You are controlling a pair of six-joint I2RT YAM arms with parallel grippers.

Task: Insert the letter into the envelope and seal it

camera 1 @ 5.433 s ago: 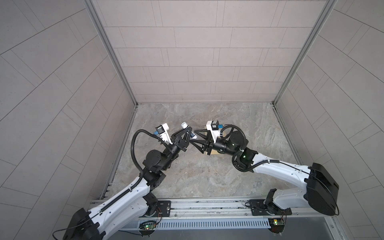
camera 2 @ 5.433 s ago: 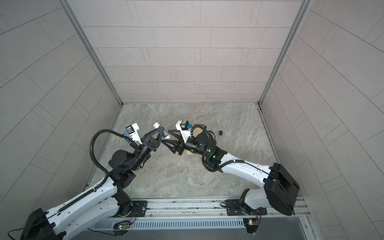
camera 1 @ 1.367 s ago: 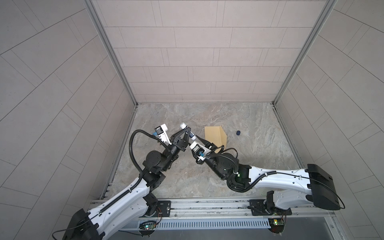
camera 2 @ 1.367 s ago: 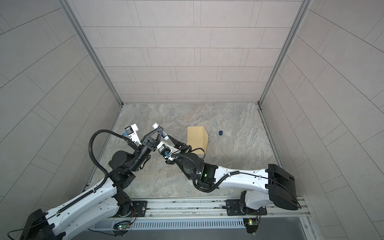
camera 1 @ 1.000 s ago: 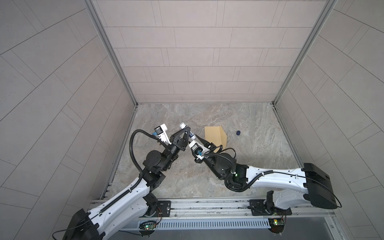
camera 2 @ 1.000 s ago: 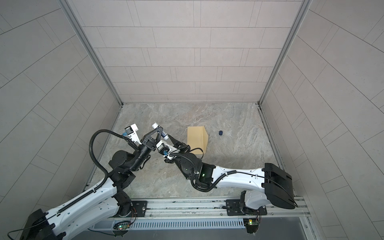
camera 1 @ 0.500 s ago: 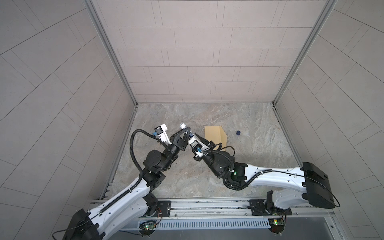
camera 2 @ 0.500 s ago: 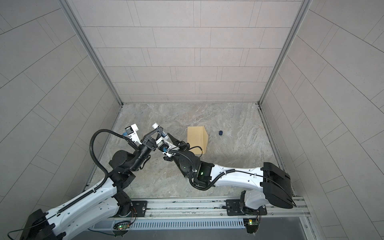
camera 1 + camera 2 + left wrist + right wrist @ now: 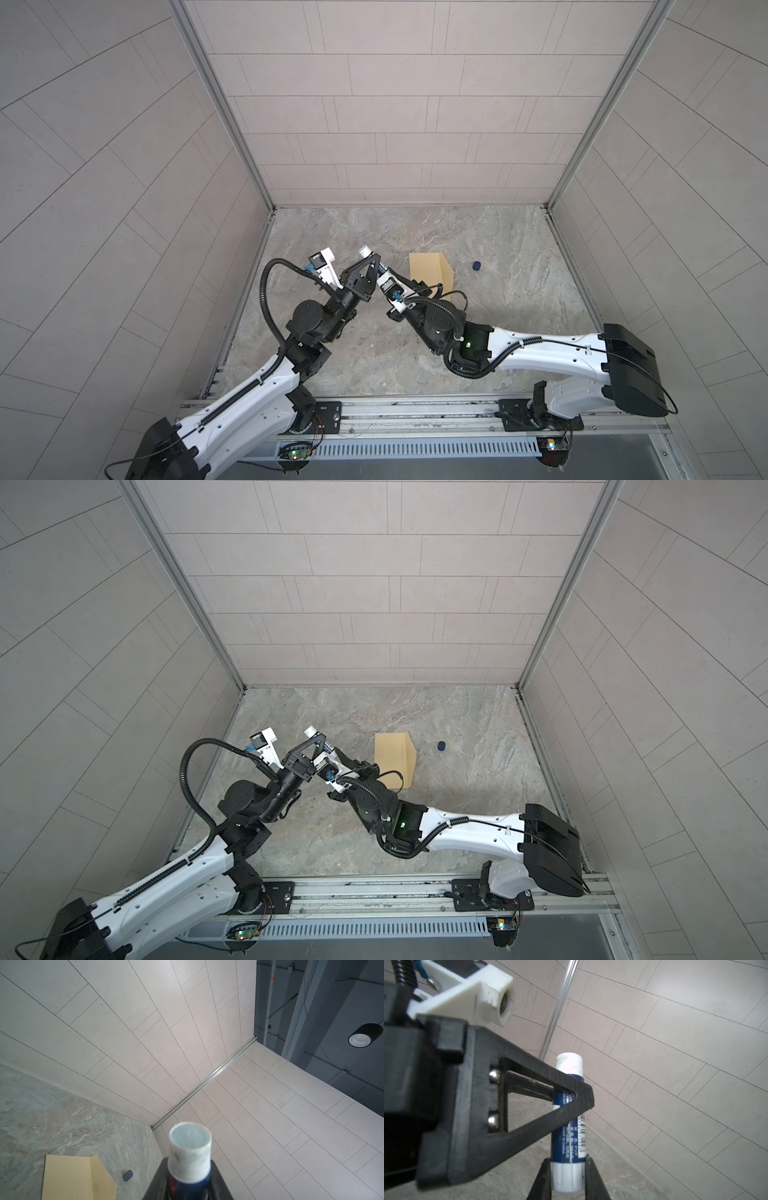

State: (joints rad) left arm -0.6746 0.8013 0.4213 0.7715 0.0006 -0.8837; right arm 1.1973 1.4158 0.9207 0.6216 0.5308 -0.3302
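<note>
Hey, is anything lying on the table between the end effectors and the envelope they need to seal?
Nothing visible: the table between them and the envelope is bare, and the blue cap lies on the envelope's other side. But the left end effector and right end effector both grip the glue stick.

The yellow-tan envelope lies flat on the desk, a dark cap near its flap. Left of it, the left hand and right hand meet at a white-tipped glue stick.

- Grey marbled counter
- Yellow-tan envelope lies flat on it, flap folded out
- Small dark blue cap lies near the envelope, not touching
</note>
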